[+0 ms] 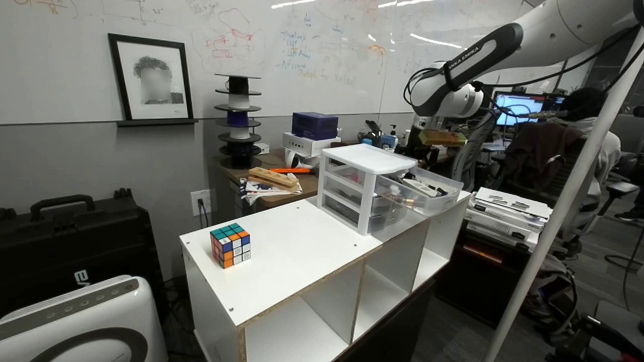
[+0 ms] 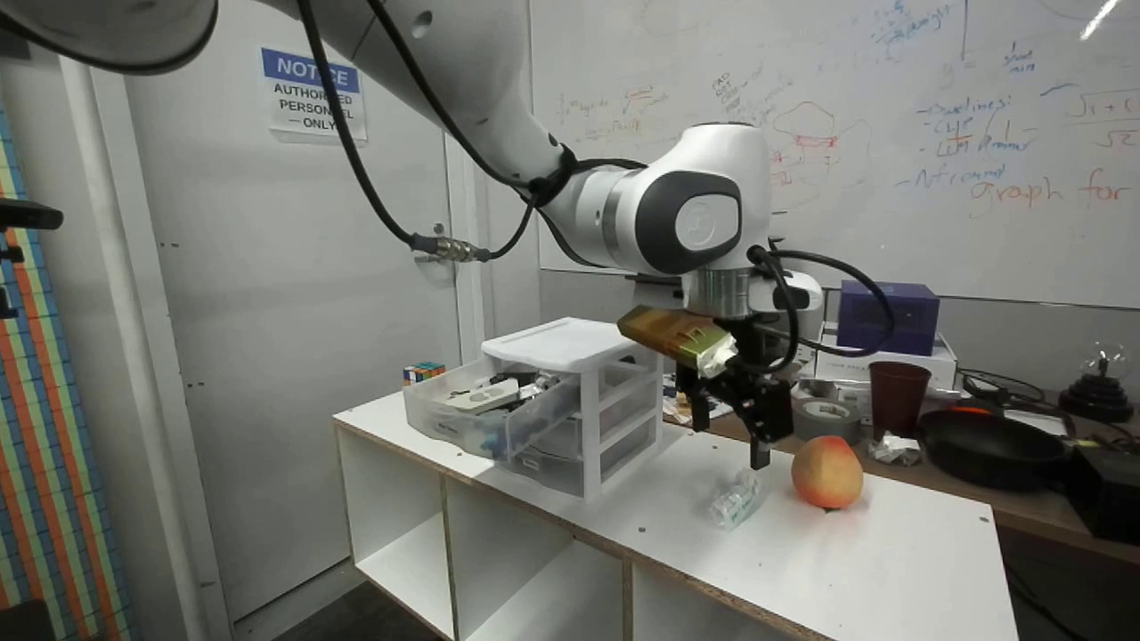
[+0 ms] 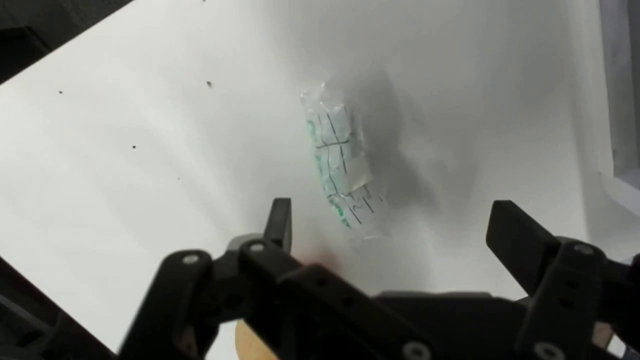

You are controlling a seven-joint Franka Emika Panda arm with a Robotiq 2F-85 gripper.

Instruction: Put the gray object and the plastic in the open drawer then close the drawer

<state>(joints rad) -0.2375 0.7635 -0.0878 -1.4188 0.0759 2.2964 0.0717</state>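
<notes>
Plastic [image 3: 339, 160] lies, long axis slanting steeply down-right in wrist view; tool [image 3: 389, 212] spread above.

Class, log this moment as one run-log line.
gripper: open, above clear plastic wrapper | wrapper: on white shelf unit, ungrasped | top drawer: pulled open

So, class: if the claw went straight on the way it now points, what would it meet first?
Pointing down, the open claw would probably meet the clear plastic on the white shelf top. Depth is unclear; its fingers might straddle it and touch the shelf top first.
</notes>
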